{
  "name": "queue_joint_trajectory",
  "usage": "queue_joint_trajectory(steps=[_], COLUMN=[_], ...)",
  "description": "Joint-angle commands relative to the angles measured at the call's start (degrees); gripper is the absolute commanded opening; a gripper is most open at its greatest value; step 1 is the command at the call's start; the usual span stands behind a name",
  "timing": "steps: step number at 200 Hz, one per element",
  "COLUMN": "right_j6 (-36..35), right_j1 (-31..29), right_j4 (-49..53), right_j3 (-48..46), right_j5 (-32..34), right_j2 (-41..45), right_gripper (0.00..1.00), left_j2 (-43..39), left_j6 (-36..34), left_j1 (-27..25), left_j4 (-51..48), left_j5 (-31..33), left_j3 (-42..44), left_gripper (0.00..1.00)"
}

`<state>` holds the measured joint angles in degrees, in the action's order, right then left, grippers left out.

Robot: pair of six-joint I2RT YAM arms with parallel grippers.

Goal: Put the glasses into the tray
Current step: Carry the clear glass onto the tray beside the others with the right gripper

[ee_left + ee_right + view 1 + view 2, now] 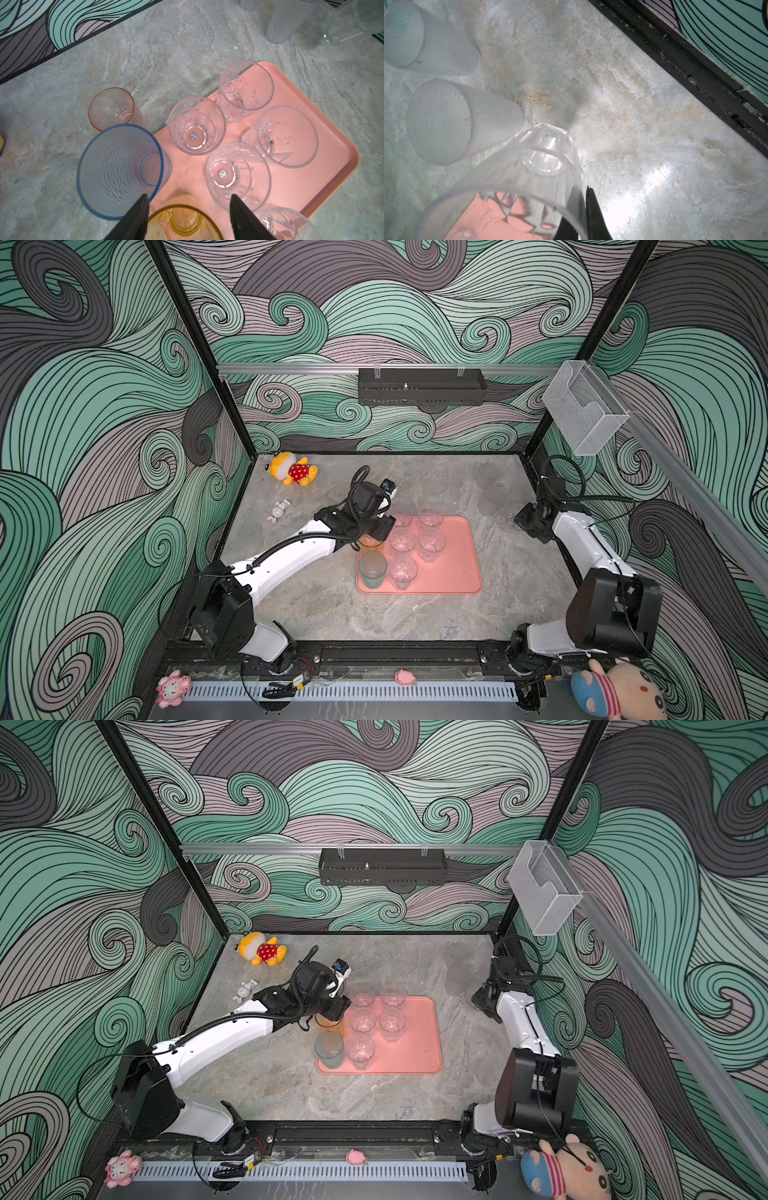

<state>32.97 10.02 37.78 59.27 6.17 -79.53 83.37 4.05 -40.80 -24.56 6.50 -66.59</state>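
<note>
The salmon-pink tray (457, 572) (419, 1052) lies mid-table with several clear glasses (402, 540) upright on it. At its left edge stand a blue-grey glass (372, 570) (120, 172) and a yellow-orange glass (370, 546) (182, 220). My left gripper (190, 204) (379, 531) hangs open over the yellow-orange glass, one finger on either side of its rim. A pink glass (113, 108) stands on the table beside the tray. By the table's right edge my right gripper (582, 191) (517, 522) is shut on the wall of a tilted clear glass (529, 172).
Frosted glasses (488, 489) (438, 122) stand on the table at the far right, close to the right gripper. A yellow plush (291, 468) and a small white plush (279, 510) lie far left. A clear box (584, 410) hangs on the right rail.
</note>
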Motion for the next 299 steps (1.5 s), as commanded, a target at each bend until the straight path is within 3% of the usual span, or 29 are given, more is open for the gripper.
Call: queue_joint_trajectory(steps=[1, 31, 68, 161, 237, 299], right_j6=[-1.68, -1.35, -1.05, -2.06, -2.35, -2.48], right_j1=[-2.76, -8.46, -18.37, -37.36, -43.19, -46.34], right_j4=[3.58, 6.86, 9.93, 15.07, 13.6, 11.15], right_j3=[-2.17, -4.67, -5.04, -4.07, -8.25, -10.64], right_j5=[-0.44, -0.53, -0.55, 5.0, 6.21, 6.55], right_j2=[5.17, 10.82, 13.3, 14.0, 15.76, 14.98], right_gripper=[0.06, 0.05, 0.05, 0.06, 0.05, 0.05], left_j2=[-2.82, -5.07, -9.09, -24.64, -24.93, -21.5], left_j6=[0.0, 0.61, 2.09, 4.19, 9.49, 10.99], left_j1=[0.18, 1.37, 4.98, 11.87, 12.93, 12.82], left_j4=[-1.57, -5.82, -7.44, -2.37, -2.46, 0.4], left_j5=[3.88, 8.4, 9.55, 13.71, 13.66, 7.49], left_j3=[-0.45, -2.85, -2.27, 11.65, 13.53, 13.63], left_gripper=[0.65, 0.65, 0.65, 0.65, 0.64, 0.62])
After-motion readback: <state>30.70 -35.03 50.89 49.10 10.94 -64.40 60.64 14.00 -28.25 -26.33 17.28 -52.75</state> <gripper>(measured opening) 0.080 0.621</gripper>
